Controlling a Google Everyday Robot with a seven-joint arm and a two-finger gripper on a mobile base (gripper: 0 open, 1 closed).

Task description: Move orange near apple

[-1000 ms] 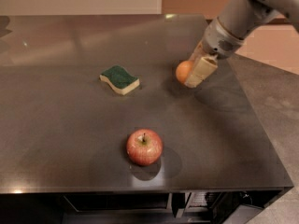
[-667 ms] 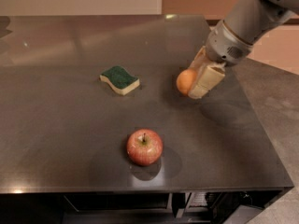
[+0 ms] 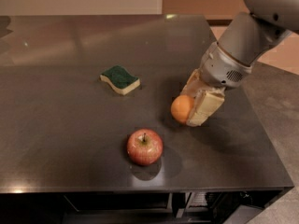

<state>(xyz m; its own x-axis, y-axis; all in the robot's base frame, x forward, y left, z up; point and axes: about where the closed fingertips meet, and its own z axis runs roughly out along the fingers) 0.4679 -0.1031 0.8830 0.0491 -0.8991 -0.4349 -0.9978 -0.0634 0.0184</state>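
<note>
Since a second ago, the gripper (image 3: 189,112) has carried the orange (image 3: 181,108) nearer and leftward, closer to the apple (image 3: 145,147). Its blocky cream fingers (image 3: 204,107) are clamped on the small, round, matte orange, which bulges from their left side. I see the apple, glossy red with yellow streaks and a dark stem, sitting nearer and left, apart from the orange. A wavy green-topped sponge (image 3: 120,79) lies farther left on the dark, smooth, faintly reflective table (image 3: 56,139).

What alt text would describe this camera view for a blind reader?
The robot's hand grips an orange over a dark table; a red apple sits apart, nearer the front edge. A green-topped sponge lies farther back, to the left.
</note>
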